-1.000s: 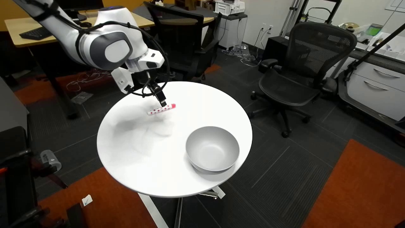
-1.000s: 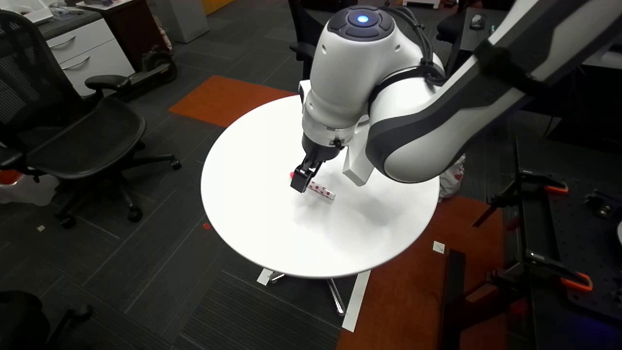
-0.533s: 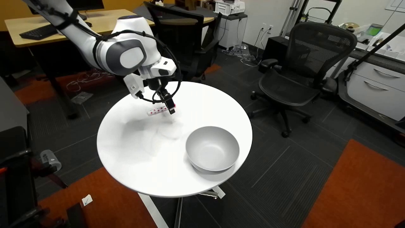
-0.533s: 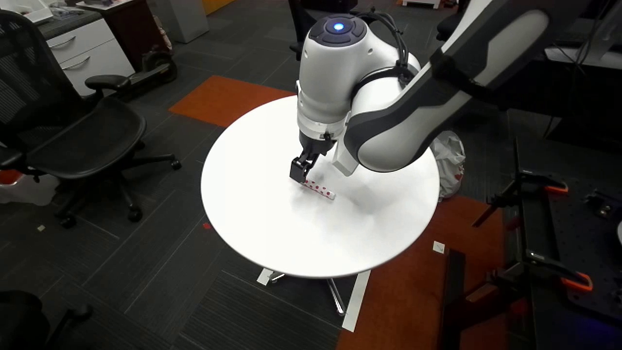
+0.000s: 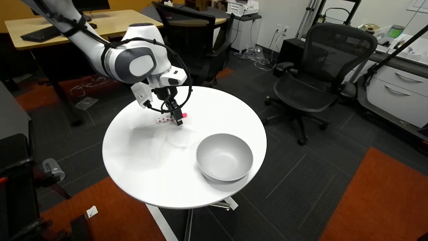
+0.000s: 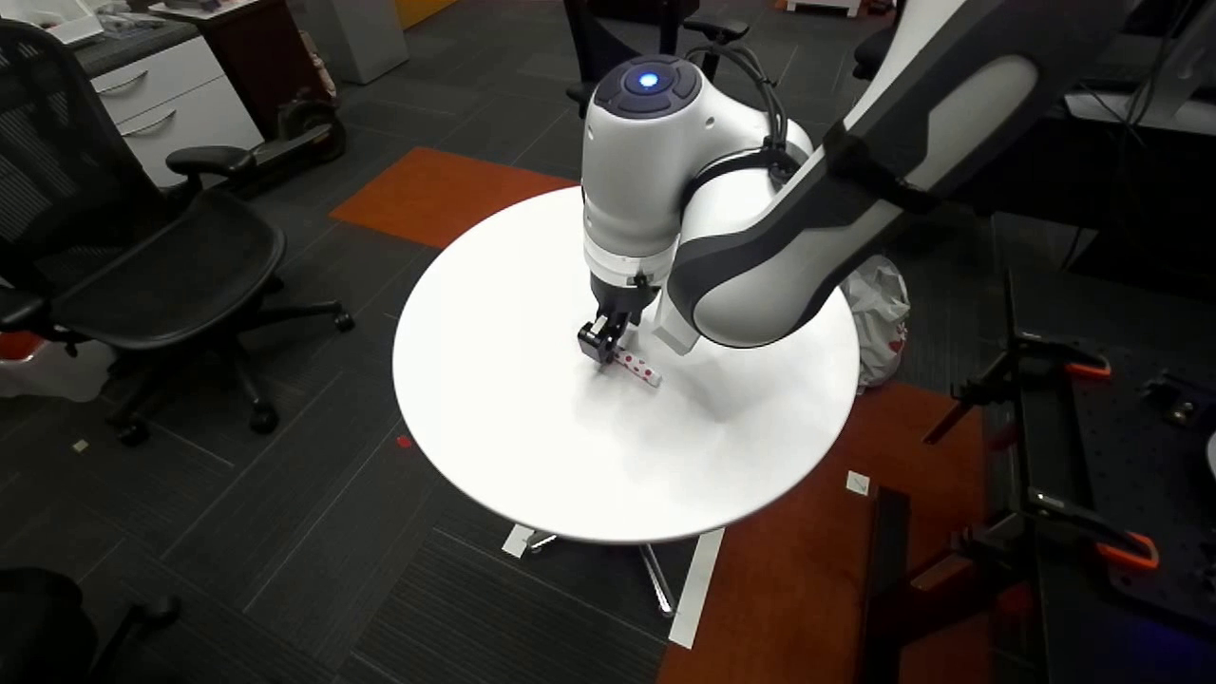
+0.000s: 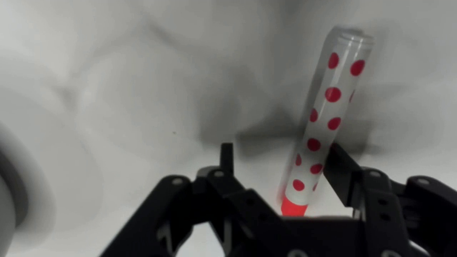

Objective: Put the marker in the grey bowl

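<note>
At left in an exterior view, shows a white arm (image 5: 133, 63) reaching in from the upper left, over the far-left edge of the round white worktop (image 5: 150, 180), bent at a large grey-and-white joint, with the last section angled down. Ends in a black hand (image 7: 280, 157), low over the surface between the middle and the far edge, with fingers (image 7: 227, 159) pointing down. In the wrist view, spread apart and released, straddling the marker (image 7: 323, 125): separated from it by a clear gap on the left, touching or almost touching on the right, cannot tell which. Has the marker, white with red spots and a red cap, lying on the worktop between the fingers, poking out to either side of the hand in an exterior view. Farther right, close to the near-right edge, shows the grey bowl (image 5: 224, 157), upright, well apart from hand and marker.
</note>
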`<state>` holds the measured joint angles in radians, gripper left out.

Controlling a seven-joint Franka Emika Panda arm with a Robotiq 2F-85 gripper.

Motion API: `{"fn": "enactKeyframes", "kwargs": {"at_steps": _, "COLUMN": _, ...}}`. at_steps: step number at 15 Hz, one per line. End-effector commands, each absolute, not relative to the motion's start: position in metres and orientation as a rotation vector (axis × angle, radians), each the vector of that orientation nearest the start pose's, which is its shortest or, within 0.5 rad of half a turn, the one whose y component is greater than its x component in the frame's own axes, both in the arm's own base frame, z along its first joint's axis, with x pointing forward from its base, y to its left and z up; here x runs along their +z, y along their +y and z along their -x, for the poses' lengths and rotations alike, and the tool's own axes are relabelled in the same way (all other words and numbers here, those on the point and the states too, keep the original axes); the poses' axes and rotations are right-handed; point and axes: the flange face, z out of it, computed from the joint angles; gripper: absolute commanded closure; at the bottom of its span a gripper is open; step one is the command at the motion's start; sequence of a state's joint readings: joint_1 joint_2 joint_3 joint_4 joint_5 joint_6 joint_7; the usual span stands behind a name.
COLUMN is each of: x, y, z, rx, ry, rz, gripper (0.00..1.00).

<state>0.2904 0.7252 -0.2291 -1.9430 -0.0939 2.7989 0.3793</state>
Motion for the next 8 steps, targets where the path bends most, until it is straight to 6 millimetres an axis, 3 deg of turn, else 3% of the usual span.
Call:
{"fn": "enactKeyframes", "kwargs": {"at_steps": 1, "x": 0.129, "y": 0.048, "z": -0.629, "rx": -0.270, "ry": 0.290, "rz": 3.270, "gripper": 0.64}}
{"fn": "enactKeyframes", "kwargs": {"at_steps": 5, "x": 0.135, "y": 0.048, "z": -0.629, "rx": -0.279, "ry": 0.294, "rz": 3.266, "gripper": 0.95}}
{"fn": "enactKeyframes", "kwargs": {"at_steps": 6, "x": 0.140, "y": 0.047, "z": -0.630, "rx": -0.280, "ry": 0.301, "rz": 3.268, "gripper": 0.99}}
{"fn": "enactKeyframes", "kwargs": {"at_steps": 8, "x": 0.156, "y": 0.041, "z": -0.633, "rx": -0.305, "ry": 0.306, "rz": 3.266, "gripper": 0.95}}
